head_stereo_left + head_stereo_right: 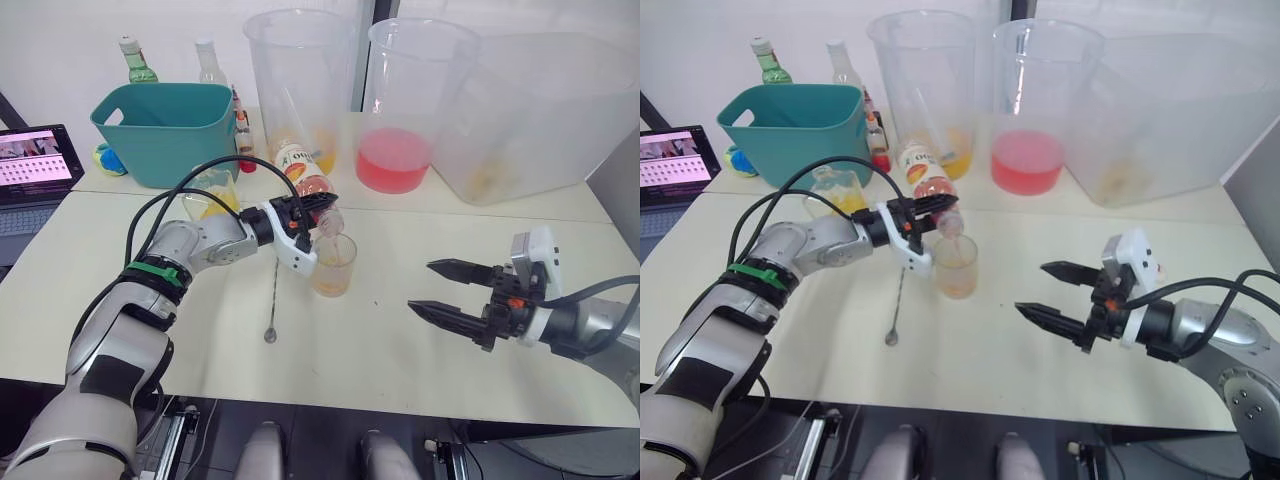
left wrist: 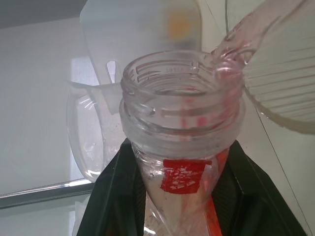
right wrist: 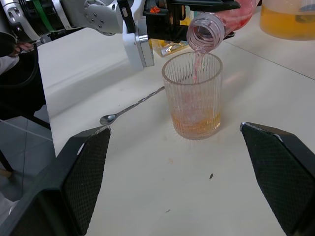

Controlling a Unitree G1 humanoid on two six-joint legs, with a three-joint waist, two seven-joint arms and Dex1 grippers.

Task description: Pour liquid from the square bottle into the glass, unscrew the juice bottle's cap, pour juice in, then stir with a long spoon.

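My left gripper [image 1: 310, 212] is shut on the juice bottle [image 1: 300, 170], which is tipped with its open mouth [image 3: 204, 32] over the glass [image 1: 333, 265]. A thin pink stream runs from the mouth into the glass [image 3: 193, 96], which holds a little yellowish liquid at the bottom. The cap is out of view. On the table left of the glass lies the long spoon [image 1: 273, 300], bowl toward me. The square bottle [image 1: 212, 192] with yellow contents stands behind my left forearm. My right gripper [image 1: 435, 287] is open and empty, to the right of the glass.
A teal bin [image 1: 165, 130] stands at the back left with a green bottle [image 1: 135, 60] behind it. Large clear beakers [image 1: 300, 80] line the back, one holding pink liquid [image 1: 395, 160]. A laptop [image 1: 35, 160] sits at the far left.
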